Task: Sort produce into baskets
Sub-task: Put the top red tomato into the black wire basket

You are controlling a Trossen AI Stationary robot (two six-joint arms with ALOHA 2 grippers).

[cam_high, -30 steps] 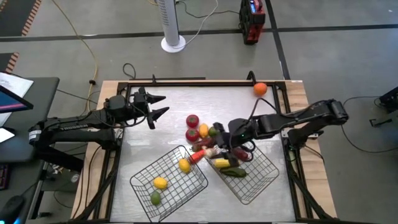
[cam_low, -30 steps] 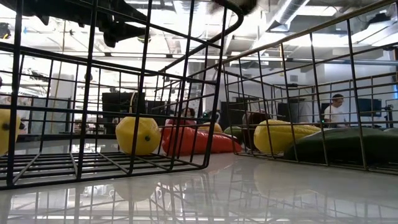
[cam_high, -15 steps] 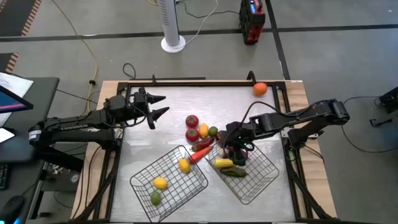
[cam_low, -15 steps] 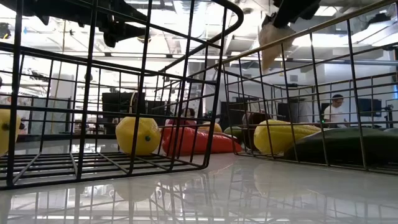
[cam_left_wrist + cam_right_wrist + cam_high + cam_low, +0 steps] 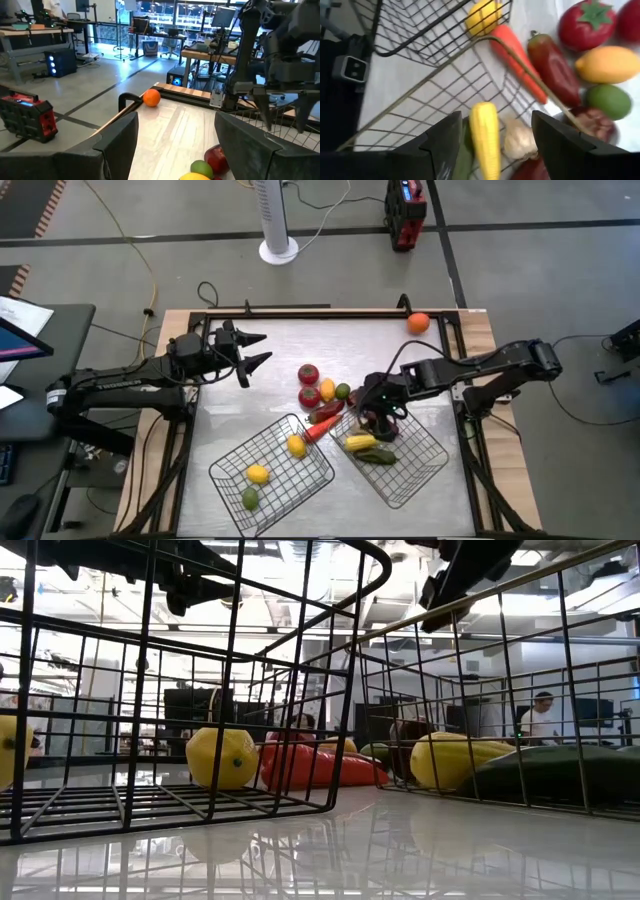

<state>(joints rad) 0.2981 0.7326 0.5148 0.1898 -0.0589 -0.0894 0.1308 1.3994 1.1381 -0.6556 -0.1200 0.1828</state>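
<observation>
Your right hand (image 5: 381, 418) hangs released above the corn (image 5: 485, 136); dropping lower, its fingers could catch the basket (image 5: 425, 465) wire and drag it.

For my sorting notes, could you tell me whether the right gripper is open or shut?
Open. In the right wrist view, the right gripper shows two dark fingers spread apart, empty, above the yellow toy corn in the wire basket.
</observation>
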